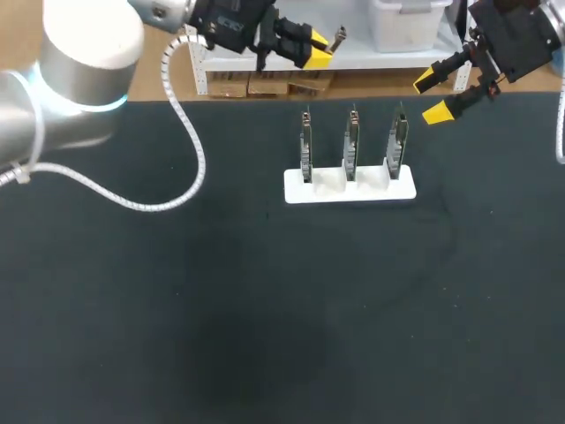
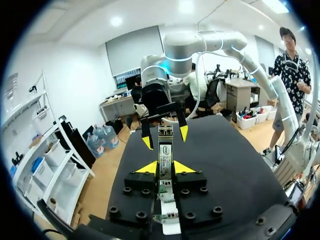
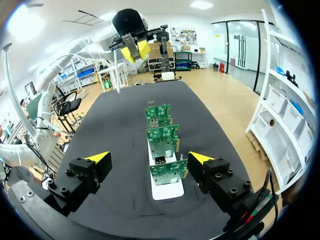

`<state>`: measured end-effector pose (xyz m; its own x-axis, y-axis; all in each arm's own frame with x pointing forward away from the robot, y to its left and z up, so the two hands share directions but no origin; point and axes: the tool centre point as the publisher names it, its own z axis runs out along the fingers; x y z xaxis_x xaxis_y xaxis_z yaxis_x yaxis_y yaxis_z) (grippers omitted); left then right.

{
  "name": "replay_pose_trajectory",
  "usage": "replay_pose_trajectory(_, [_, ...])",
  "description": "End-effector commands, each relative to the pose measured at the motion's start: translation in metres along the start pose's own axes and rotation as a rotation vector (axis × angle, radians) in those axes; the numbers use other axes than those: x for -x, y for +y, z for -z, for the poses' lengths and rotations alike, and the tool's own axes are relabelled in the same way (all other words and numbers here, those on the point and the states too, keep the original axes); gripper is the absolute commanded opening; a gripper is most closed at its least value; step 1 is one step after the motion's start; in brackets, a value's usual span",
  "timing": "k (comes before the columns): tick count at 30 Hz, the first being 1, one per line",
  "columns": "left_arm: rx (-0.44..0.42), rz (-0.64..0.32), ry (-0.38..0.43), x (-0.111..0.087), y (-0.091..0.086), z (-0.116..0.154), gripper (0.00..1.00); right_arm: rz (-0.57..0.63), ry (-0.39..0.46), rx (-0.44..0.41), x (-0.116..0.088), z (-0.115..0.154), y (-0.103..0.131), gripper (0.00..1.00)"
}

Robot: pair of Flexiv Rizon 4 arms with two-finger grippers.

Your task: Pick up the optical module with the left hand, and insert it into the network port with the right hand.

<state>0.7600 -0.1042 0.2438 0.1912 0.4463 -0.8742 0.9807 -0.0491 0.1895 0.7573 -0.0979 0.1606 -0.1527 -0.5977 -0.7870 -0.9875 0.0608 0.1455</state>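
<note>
Aloft, left pincer [image 1: 314, 49] clasps the optical module [image 1: 337, 37]; right pincer [image 1: 433, 95] hangs spread.

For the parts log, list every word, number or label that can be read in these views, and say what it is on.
White label on the slim silver metal optical module gripped in the left claw: print is there, but too small to read.
Upright green circuit boards: no legible print.
White plastic base under the boards: no text.
</note>
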Motion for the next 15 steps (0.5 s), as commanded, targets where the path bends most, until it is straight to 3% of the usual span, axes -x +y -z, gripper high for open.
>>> replay_pose_trajectory(1, [0.03, 0.007, -0.046, -0.003, -0.006, -0.007, 0.0, 0.0, 0.0, -0.004, 0.0, 0.0, 0.002, 1.0])
replay_pose_trajectory(7, [0.046, 0.004, -0.059, 0.004, -0.009, -0.017, 0.0, 0.0, 0.0, -0.004, 0.0, 0.0, 0.002, 1.0])
replay_pose_trajectory(15, [-0.019, -0.012, -0.111, 0.014, 0.001, -0.051, 0.0, 0.0, 0.0, -0.004, 0.0, 0.0, 0.002, 1.0])
